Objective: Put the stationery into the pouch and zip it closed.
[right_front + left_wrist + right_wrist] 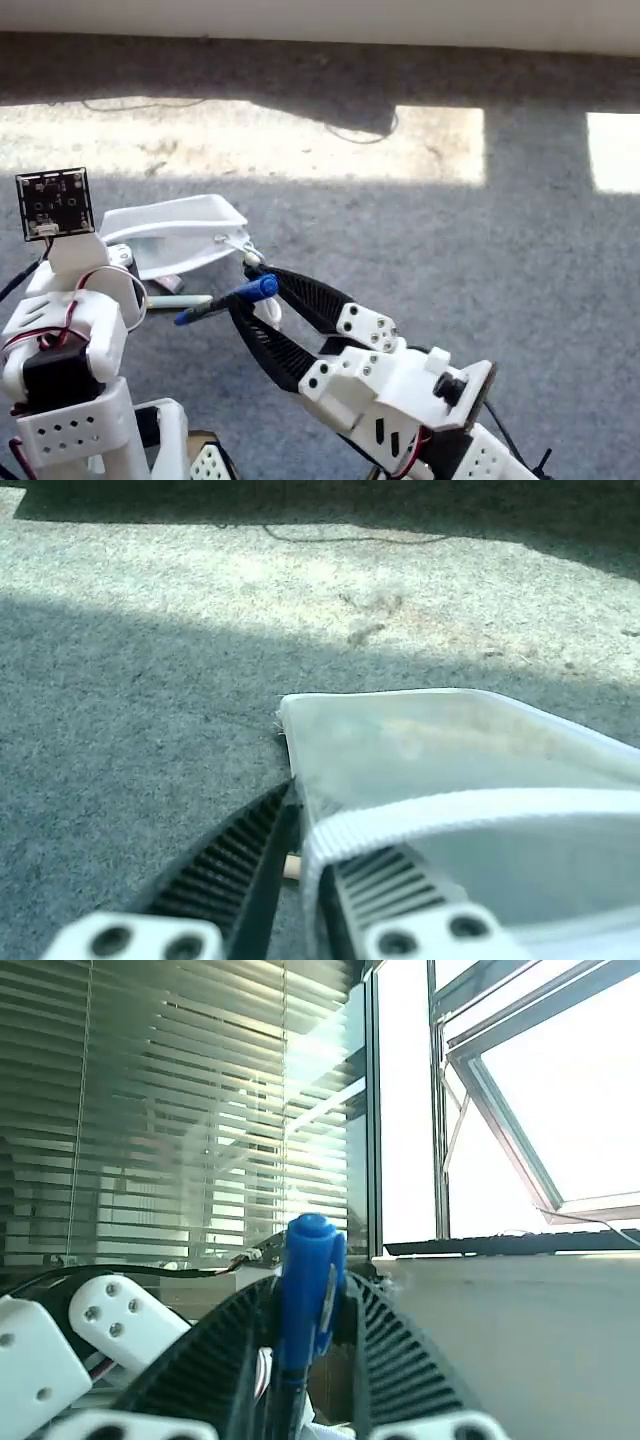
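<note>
High view shows the two arms low in the picture on the grey, felt-like counter (520, 270), with the white pouch (175, 230) held up by the left arm, a band of sunlight on the surface beyond it. The right fingers (243, 288) reach in from the lower right and are closed on a blue pen (258, 289), gripping it near its capped end. The pen is lifted off the counter just beside the pouch's near corner, its dark barrel slanting down towards the left arm. A pale, slim stick (185, 299) lies flat next to the pen, partly under the left arm; I can't tell what it is.

From the left wrist view, the left fingers (305, 825) are pinched shut on the pouch (450, 740) at its white rim band, one black ribbed finger on each side of the fabric. The rim arches away from the grip, and the pouch body hangs above the counter (130, 710) beyond.

In the right wrist view, the right fingers (310, 1295) are tight around the blue pen (308, 1255), which stands up between them. Behind it are slatted blinds (150, 1110) and a bright window (520, 1090).
</note>
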Robot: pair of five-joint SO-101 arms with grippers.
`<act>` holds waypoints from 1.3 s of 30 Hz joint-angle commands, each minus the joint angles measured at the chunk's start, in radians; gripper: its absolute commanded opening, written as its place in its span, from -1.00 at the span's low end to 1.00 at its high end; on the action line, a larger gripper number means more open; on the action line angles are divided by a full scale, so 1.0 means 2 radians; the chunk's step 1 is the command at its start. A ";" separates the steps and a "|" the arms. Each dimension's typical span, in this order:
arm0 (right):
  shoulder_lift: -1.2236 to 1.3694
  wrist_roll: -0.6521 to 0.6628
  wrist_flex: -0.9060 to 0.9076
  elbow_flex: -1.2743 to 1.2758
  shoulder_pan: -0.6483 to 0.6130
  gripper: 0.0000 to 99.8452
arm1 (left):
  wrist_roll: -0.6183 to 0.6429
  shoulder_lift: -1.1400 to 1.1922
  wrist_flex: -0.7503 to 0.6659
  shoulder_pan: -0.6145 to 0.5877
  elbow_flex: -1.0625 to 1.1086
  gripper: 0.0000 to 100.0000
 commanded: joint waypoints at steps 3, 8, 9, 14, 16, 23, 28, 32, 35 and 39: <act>-0.005 0.031 -0.092 0.005 0.000 -0.99 | -0.003 0.000 0.002 0.010 -0.013 -0.98; -0.004 0.048 -0.115 0.006 0.000 -0.99 | -0.003 0.000 0.002 0.010 -0.013 -0.98; -0.004 0.048 -0.115 0.004 0.000 -0.99 | -0.003 0.000 0.002 0.010 -0.013 -0.98; 0.062 0.047 -0.142 0.002 0.024 -0.99 | -0.003 0.000 0.002 0.010 -0.013 -0.98; 0.117 0.045 -0.188 -0.012 0.043 -0.99 | -0.003 0.000 0.002 0.010 -0.013 -0.98; 0.300 0.048 -0.308 -0.047 0.056 -0.99 | -0.003 0.000 0.003 0.010 -0.010 -0.98; 0.372 0.048 -0.359 -0.048 0.057 -0.99 | -0.003 0.000 0.006 0.009 -0.010 -0.98; 0.406 0.047 -0.359 -0.046 0.056 -0.99 | -0.003 0.000 0.009 0.009 -0.010 -0.98; 0.428 0.045 -0.359 -0.046 0.056 -0.99 | -0.003 0.000 0.009 0.009 -0.010 -0.98; 0.460 0.045 -0.358 -0.045 0.053 -0.99 | -0.003 0.000 0.009 0.009 -0.010 -0.98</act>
